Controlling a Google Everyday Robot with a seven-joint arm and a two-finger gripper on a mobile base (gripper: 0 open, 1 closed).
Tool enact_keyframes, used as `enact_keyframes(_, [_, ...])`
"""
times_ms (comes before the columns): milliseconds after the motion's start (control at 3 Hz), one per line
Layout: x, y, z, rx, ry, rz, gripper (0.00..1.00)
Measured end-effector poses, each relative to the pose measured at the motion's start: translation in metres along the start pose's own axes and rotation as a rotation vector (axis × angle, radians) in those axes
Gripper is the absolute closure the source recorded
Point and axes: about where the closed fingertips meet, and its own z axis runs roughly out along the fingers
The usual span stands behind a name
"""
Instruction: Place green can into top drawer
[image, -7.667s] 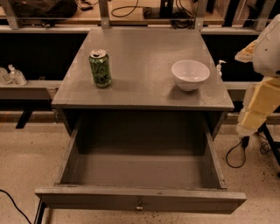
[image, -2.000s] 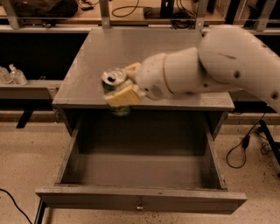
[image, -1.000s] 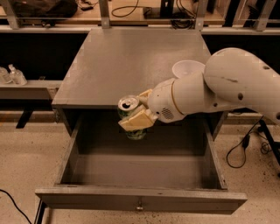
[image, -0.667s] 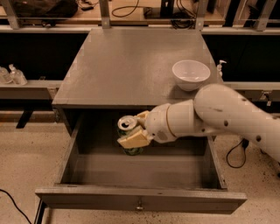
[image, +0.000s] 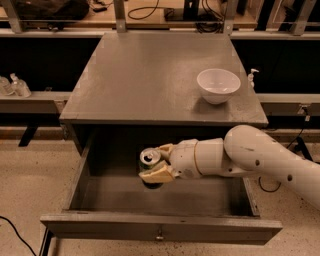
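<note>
The green can (image: 149, 159) shows its silver top with pull-tab; its green body is mostly hidden by my fingers. My gripper (image: 156, 163) is shut on the can and holds it upright low inside the open top drawer (image: 160, 227), near the middle of the drawer floor. I cannot tell whether the can's base touches the floor. The drawer is pulled fully out, with a small metal knob on its front panel. My white arm (image: 260, 160) reaches in from the right.
A white bowl (image: 218, 85) stands on the grey table top (image: 150, 75) at the right. A small bottle (image: 251, 76) sits beyond the table's right edge. Shelves and cables run along the back. The floor is speckled beige.
My gripper has carried the can from the left of the table top forward over the front edge and down into the open drawer, and it now sits lower than 0.7 s ago.
</note>
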Motion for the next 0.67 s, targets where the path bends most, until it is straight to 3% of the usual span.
enact_keyframes(333, [0.021, -0.007, 0.01, -0.032, -0.073, 0.018, 1.0])
enact_keyframes(667, [0.058, -0.015, 0.032, -0.072, -0.105, 0.078, 0.98])
